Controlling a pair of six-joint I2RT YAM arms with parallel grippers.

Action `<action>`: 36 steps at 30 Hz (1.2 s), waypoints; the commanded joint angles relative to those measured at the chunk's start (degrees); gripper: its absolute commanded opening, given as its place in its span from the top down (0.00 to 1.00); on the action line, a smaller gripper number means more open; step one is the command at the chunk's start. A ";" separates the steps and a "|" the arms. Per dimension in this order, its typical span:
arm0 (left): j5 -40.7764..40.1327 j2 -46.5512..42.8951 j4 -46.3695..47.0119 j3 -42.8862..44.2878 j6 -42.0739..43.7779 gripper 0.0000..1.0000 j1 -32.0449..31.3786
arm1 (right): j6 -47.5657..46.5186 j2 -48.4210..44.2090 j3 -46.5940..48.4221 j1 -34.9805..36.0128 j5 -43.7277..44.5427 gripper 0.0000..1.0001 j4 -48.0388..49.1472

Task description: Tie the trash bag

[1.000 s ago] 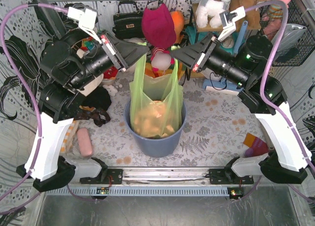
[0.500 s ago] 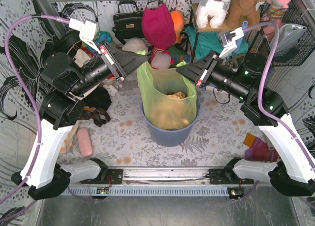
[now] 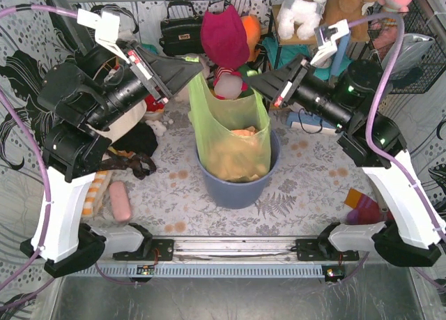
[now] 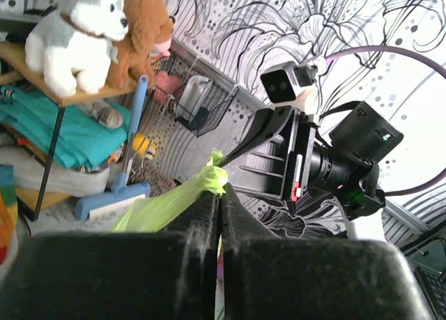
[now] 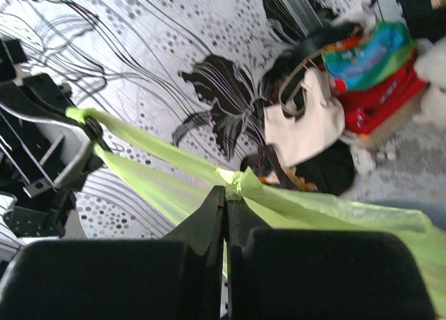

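The trash bag (image 3: 231, 135) is thin light-green plastic with tan paper showing through. It stands in the blue-grey bin (image 3: 235, 187) at the table's middle, its top pulled upward. My left gripper (image 3: 200, 72) is shut on the bag's left top corner, seen bunched at the fingertips in the left wrist view (image 4: 208, 180). My right gripper (image 3: 252, 79) is shut on the right top corner, seen as a green wad in the right wrist view (image 5: 240, 182). The two grippers stand close, facing each other above the bin.
A magenta plush toy (image 3: 224, 37) hangs right behind the bag's top. A black handbag (image 3: 180, 33), a cream tote (image 5: 306, 128) and clothes lie at the back left. A pink bar (image 3: 120, 200) lies front left, coloured blocks (image 3: 362, 205) front right. Plush animals (image 3: 305, 10) sit on a back shelf.
Both grippers stayed about where they were with the bag corners, keeping the bag pulled up. The bin shifted slightly left.
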 commanded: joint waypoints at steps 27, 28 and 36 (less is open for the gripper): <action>-8.76 -10.55 -9.98 -3.84 2.46 0.41 0.75 | -0.27 -1.64 -0.28 0.24 -0.24 0.71 0.72; -8.57 -10.84 -11.01 -3.87 2.16 0.40 0.75 | -0.60 -1.56 0.64 0.23 0.01 0.67 -1.17; 1.29 -14.90 -13.19 -9.28 -1.16 0.36 0.75 | -1.28 -2.30 3.14 0.23 1.75 0.61 -8.68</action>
